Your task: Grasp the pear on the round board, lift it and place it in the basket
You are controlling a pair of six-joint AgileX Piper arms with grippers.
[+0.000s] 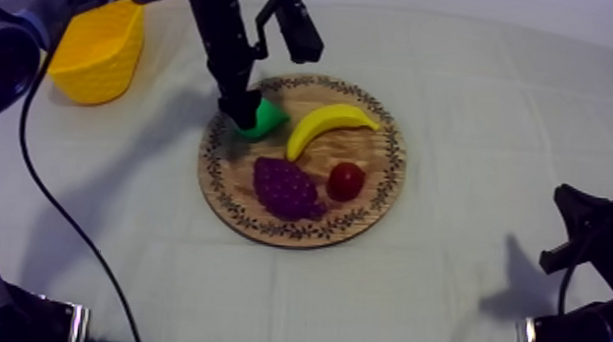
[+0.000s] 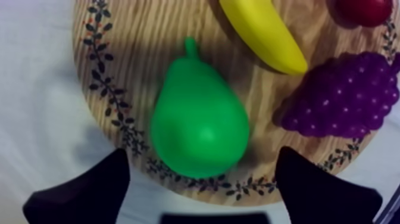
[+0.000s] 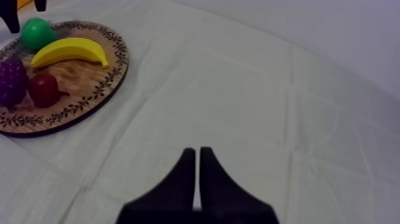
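**Fig.** Left jaws spread wide w/ nothing held, poised at the pear (image 2: 199, 122), which lies on the wooden board (image 2: 137, 36) near its rim on the basket side. Pear's long axis runs away from the jaws: stem far, fat end just btwn the fingertips (image 2: 113, 173), so the closing line crosses the axis. Probably needs slightly more reach. Right jaws pressed together on nothing, low over the table (image 3: 268, 89), well apart. Yellow basket (image 1: 96, 52) is on the left arm's side.

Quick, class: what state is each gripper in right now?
Left gripper: open, at the pear, not holding it.
Right gripper: closed, holding nothing.
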